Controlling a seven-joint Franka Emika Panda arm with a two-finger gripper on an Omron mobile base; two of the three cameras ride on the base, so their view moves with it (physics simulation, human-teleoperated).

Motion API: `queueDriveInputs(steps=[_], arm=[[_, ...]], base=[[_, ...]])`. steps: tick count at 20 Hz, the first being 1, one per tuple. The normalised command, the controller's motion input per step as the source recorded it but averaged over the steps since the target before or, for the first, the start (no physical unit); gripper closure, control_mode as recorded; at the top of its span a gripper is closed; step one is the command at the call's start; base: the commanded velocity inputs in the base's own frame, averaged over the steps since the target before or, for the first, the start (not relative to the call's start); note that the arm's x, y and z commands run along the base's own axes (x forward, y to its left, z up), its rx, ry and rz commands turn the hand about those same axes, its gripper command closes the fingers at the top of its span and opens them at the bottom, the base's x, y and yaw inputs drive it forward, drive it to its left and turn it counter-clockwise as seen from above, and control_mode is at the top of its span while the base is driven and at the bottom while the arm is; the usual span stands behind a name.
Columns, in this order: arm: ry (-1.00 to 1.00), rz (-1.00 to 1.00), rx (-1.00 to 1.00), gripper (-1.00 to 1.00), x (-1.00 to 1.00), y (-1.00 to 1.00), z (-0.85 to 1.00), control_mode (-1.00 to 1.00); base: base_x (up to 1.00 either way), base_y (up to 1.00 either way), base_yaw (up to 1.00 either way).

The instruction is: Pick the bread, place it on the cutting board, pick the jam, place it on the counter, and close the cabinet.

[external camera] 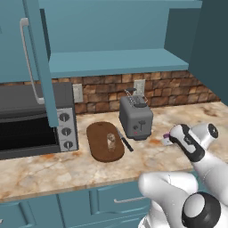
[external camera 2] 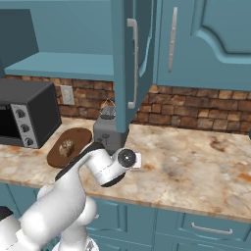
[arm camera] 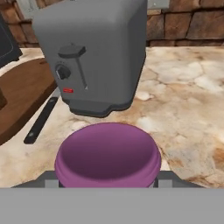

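Magenta-lidded jar: the small pink-purple jam jar (arm camera: 107,155) sits between the gripper's (arm camera: 107,180) two fingers, its lid close to the hand camera; in the left base view a sliver of it (external camera: 166,140) shows just left of the hand, low over the stone.
Claw: pinching the jam jar from both sides, jaws part-way apart around it.
Height: whether the jar's base touches the stone I cannot tell.
Counter: long beige-and-orange marbled stone countertop (external camera: 53,167) with teal drawers below.
Toaster: grey box-shaped metal toaster (external camera: 136,117), just beyond the jar, upright, lever side toward the hand.
Board: flat dark brown oval wooden cutting board (external camera: 99,149), left of the toaster.
Bread: small tan-brown slice with darker crust (external camera: 111,141), lying on the board.
Knife: thin black-handled knife (external camera: 124,140), between board and toaster.
Cabinet: large teal-blue wall cabinet (external camera: 107,60), door (external camera 2: 128,63) swung open, inner shelf bare.
Oven: black microwave-style oven (external camera 2: 27,112), far left.
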Motion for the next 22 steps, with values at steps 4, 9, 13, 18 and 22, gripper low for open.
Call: queueDriveInputs(steps=[4, 9, 13, 18, 22], arm=[[0.00, 0.00, 0.00, 1.00, 0.15, 0.00, -0.31, -1.00], [0.00, 0.00, 0.00, 1.00, 0.12, 0.00, -0.31, -1.00], [0.00, 0.00, 0.00, 1.00, 0.13, 0.00, -0.25, -1.00], [0.00, 0.00, 0.00, 1.00, 0.11, 0.00, -0.21, -1.00], [0.00, 0.00, 0.00, 1.00, 0.05, 0.00, -0.18, -1.00]], base=[[0.00, 0.00, 0.00], [0.00, 0.00, 0.00], [0.00, 0.00, 0.00], [0.00, 0.00, 0.00], [0.00, 0.00, 0.00]])
